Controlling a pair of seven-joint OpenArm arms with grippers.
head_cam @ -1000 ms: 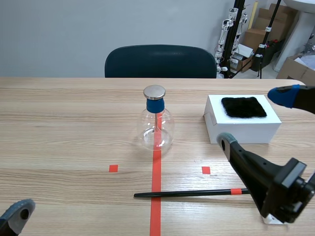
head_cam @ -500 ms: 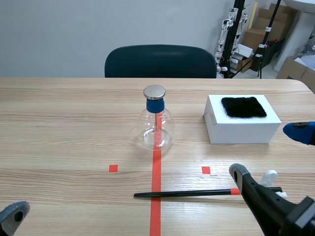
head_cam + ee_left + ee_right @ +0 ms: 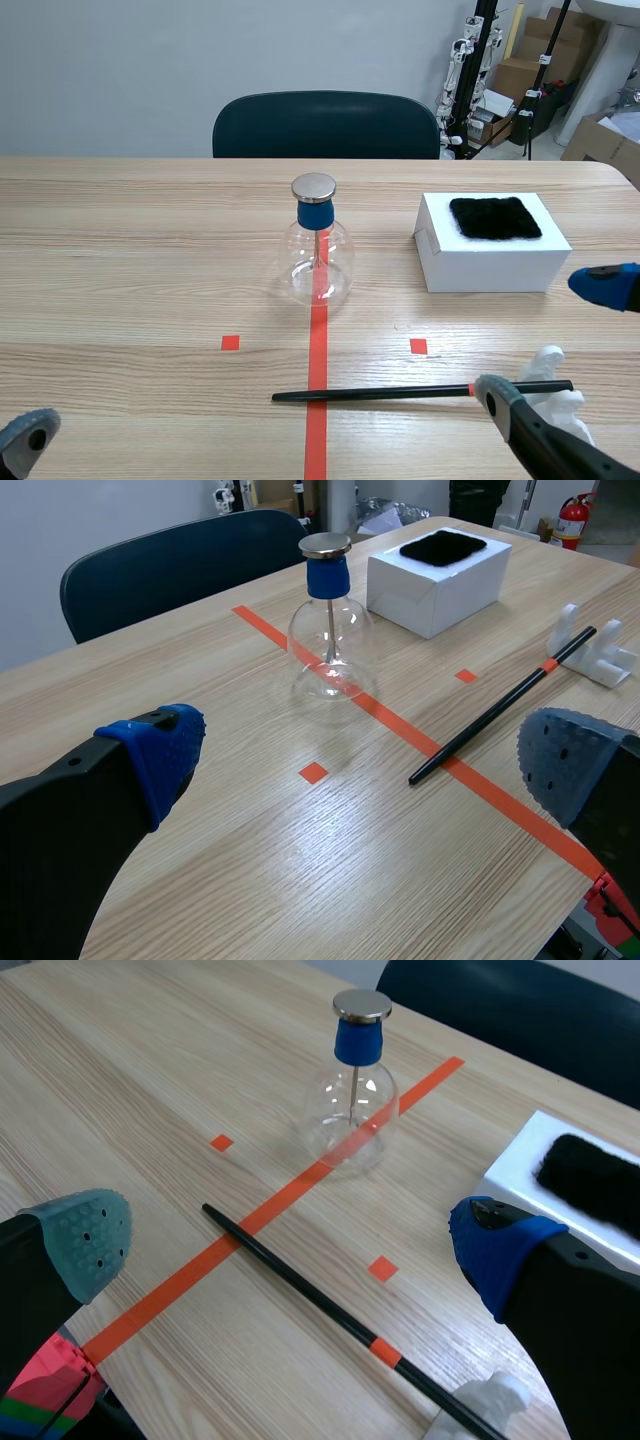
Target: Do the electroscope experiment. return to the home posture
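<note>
The glass electroscope flask, with a blue stopper and a metal disc on top, stands on the red tape line at mid-table. A black rod lies across the tape nearer me, its right end resting on a small white stand. My right gripper is open low at the right, above the rod's right end and holding nothing. In the right wrist view the right gripper is wide open over the rod, with the flask ahead. My left gripper is open and empty, well back from the flask.
A white box with a black fur pad on top sits right of the flask. A dark chair stands behind the table's far edge. Cardboard boxes and stands fill the back right corner.
My right arm has pulled back and down toward the lower right corner, uncovering the white stand and the rod's right end. The left arm has barely moved.
</note>
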